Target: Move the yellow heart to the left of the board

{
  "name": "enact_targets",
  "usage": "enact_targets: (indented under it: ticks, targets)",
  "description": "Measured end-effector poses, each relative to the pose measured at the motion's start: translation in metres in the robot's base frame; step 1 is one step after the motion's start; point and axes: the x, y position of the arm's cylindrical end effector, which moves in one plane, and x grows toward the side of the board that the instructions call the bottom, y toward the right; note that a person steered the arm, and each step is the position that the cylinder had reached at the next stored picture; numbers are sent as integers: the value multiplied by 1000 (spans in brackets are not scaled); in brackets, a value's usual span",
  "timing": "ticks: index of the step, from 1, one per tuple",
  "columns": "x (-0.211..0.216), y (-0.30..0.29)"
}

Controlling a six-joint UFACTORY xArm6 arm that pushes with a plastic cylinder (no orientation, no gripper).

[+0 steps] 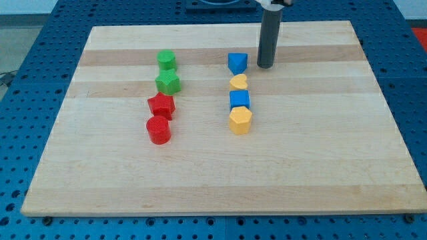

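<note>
Standing upright over the wooden board [220,180], the dark rod has its tip [265,67] at the view's top, just to the right of the upper blue block [237,63], close to it but w/ a narrow gap visible. No claw fitted to this arm, so its state cannot be told; rod only. Yellow heart [239,82] sits near board centre, second in a vertical column of four: upper blue block above it, blue cube [239,100] directly below, yellow hexagonal block [240,121] at the column's bottom. Blocks in this column appear touching or nearly so; exact contact cannot be confirmed. Heart lies below and to the left of the tip, apart from it. Second column toward the view's left, well apart from the first: green block [166,59] at top, another green block [168,83] beneath, then red star-like block [161,105], then red cylinder [159,130] at bottom. Board rests on a blue perforated counter [27,100], which shows on all sides.
</note>
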Motion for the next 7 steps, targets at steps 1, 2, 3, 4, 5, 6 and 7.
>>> enact_targets:
  ticks: [1,2,3,4,5,6,7]
  targets:
    - [0,0]
    - [0,0]
    - [0,0]
    - [13,0]
    - [23,0]
    - [23,0]
    - [33,-1]
